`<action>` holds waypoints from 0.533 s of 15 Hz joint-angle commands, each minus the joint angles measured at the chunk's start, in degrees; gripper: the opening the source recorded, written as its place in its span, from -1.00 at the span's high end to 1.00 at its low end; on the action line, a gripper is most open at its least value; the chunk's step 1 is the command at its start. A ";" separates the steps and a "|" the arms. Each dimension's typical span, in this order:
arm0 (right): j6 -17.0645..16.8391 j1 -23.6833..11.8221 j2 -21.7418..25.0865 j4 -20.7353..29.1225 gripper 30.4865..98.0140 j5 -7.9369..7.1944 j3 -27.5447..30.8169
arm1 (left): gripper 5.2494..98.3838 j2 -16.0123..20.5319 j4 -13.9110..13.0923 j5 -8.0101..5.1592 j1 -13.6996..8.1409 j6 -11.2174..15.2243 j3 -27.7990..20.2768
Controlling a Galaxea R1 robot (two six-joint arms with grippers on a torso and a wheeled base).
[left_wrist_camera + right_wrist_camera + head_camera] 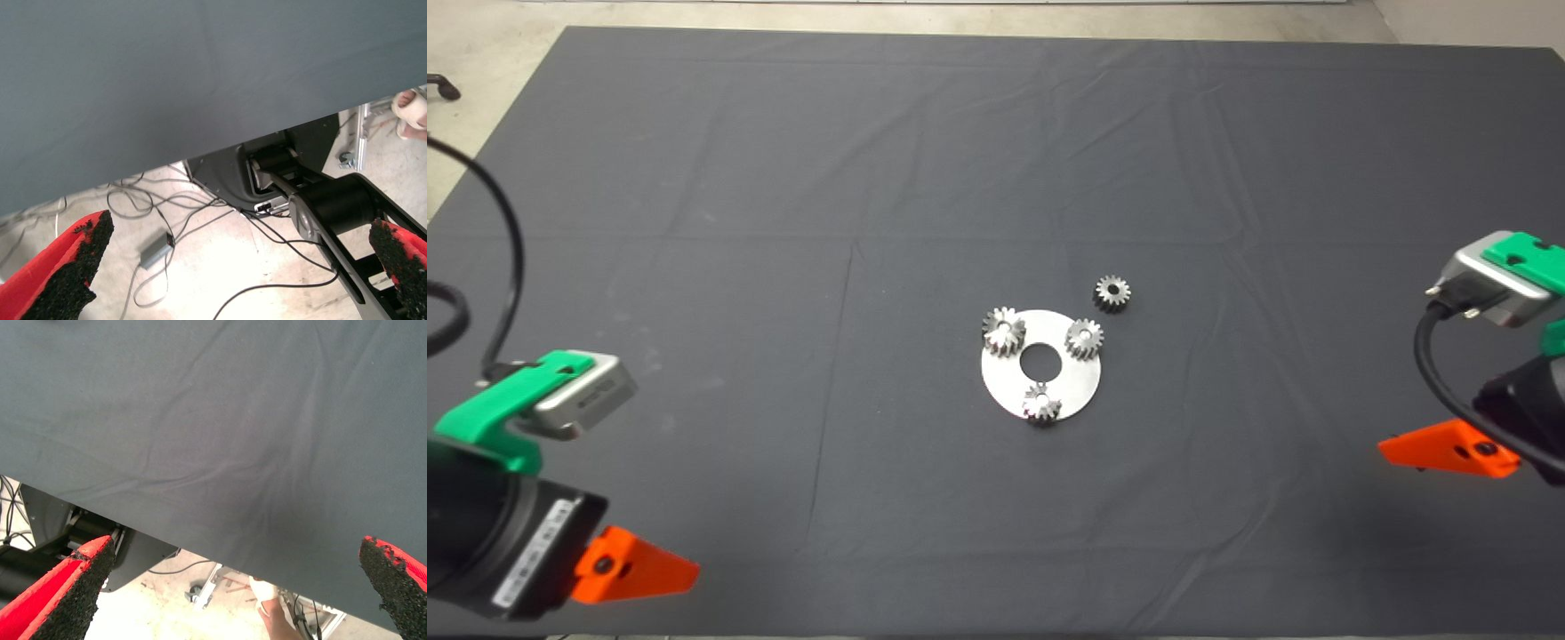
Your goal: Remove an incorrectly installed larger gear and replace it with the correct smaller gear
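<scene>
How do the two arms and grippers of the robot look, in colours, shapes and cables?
Both arms are black. The left gripper and right gripper have green housings, silver-grey camera boxes and red wedge-shaped fingers lined with rough black pads. Black cables loop from the camera boxes. The left arm bears a white label.

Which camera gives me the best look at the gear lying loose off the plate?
The head view. It shows the loose gear whole, on the mat, apart from the round plate and up-right of it. Neither wrist view shows it: both see mat, floor and their own open hand.
</scene>
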State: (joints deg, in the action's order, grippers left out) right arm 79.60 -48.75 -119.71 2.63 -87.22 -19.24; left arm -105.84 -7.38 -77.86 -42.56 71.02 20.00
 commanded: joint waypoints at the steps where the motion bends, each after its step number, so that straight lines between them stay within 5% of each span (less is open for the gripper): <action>1: 0.47 -1.09 -0.49 1.06 -0.96 0.12 0.09 | -1.00 -2.76 9.69 6.61 0.57 -0.53 3.48; 3: 0.47 -1.09 -0.48 1.06 -0.96 0.03 0.09 | -1.00 -7.86 13.35 9.92 6.25 -1.77 8.98; 5: 0.47 -1.09 -0.19 1.06 -0.96 -0.15 0.09 | -1.00 -14.60 15.62 9.75 11.86 -2.03 14.37; 8: 0.47 -1.09 -0.22 1.15 -0.96 -0.41 0.09 | -1.00 -21.74 23.01 9.92 15.66 -1.68 20.23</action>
State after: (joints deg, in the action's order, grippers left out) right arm 79.63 -48.73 -119.85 2.61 -87.30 -19.26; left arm -120.77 7.36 -69.25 -31.88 69.77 33.45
